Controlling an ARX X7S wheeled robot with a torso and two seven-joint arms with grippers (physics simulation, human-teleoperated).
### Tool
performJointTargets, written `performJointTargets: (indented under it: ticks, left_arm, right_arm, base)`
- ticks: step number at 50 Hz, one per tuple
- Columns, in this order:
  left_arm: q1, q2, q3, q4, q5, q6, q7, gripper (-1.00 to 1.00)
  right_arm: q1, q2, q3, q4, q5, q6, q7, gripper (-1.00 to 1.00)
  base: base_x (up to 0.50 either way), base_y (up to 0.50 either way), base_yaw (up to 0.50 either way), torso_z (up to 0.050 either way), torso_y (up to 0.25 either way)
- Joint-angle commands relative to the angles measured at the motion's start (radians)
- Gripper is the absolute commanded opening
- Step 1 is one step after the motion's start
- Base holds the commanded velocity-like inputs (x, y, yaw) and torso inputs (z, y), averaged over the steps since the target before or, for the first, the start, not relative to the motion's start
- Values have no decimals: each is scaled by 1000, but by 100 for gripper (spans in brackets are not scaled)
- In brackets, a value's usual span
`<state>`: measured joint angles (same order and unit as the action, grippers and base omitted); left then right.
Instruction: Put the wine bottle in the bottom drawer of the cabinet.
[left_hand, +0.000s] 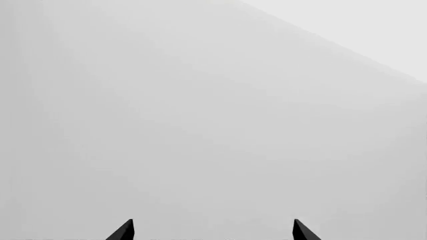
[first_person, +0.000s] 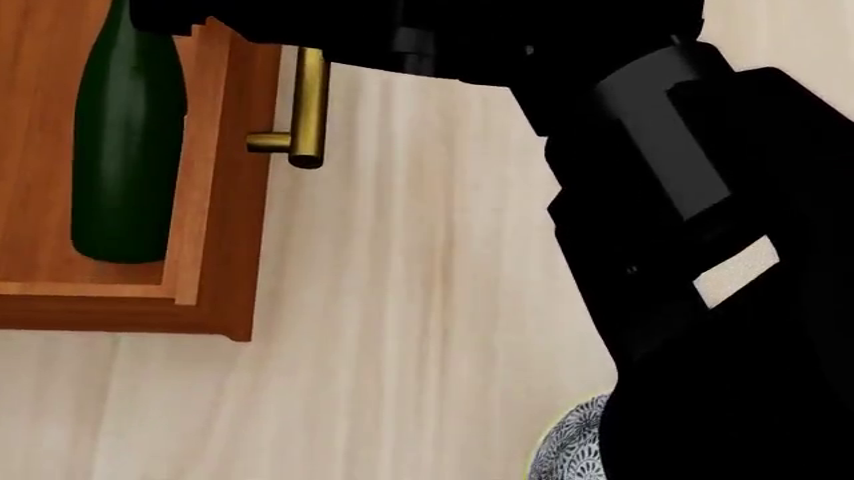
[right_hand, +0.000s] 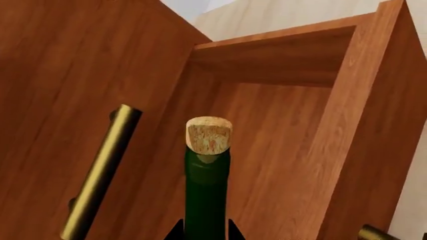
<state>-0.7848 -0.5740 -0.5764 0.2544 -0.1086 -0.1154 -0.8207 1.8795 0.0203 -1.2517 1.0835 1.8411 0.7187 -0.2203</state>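
Left wrist view first: nothing but a plain pale surface, with the two dark fingertips of the left gripper (left_hand: 213, 231) poking in well apart, nothing between them. That arm is idle and empty.

Over to the head view: the wine bottle (first_person: 127, 150) lies inside the bottom drawer (first_person: 214, 310), its dark green body along the wooden floor, base toward the near corner of the box. The drawer is pulled out over the pale floor (first_person: 400, 300), and its brass handle (first_person: 310, 105) juts from the front panel. The black bulk of the right arm (first_person: 694, 250) fills the right side and top, hiding the bottle's neck and the gripper itself. A patterned grey rim (first_person: 577, 445) peeks in at the lower edge; too little shows to name it.

Right wrist view now: we look straight along the bottle, cork (right_hand: 209, 134) leading, with the drawer's walls around it and the cabinet (right_hand: 60, 75) front with a brass bar (right_hand: 100, 172) beside it. The right gripper (right_hand: 204, 231) shows two dark tips hugging the glass on either side, so it looks clamped on the bottle.

My read: this is the placing step, nearly finished. Next calls for letting go, then backing the arm out without nudging the bottle or the drawer wall.
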Motion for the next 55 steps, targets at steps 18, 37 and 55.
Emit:
performJointTargets:
  ticks: [18, 37, 55]
  left_arm:
    - [1, 5, -5, -2, -4, -4, 0, 100]
    - [1, 4, -2, -2, 1, -7, 2, 100]
    - [-3, 4, 0, -5, 6, -5, 2, 100]
  right_arm:
    - [-66, -20, -351, 17, -50, 14, 114, 100]
    - [50, -20, -340, 16, -130, -18, 105, 100]
    - [448, -20, -348, 57, -108, -32, -1, 100]
  base:
    - [1, 2, 3, 0, -8]
    - [2, 2, 3, 0, -8]
    - [1, 0, 0, 0, -2]
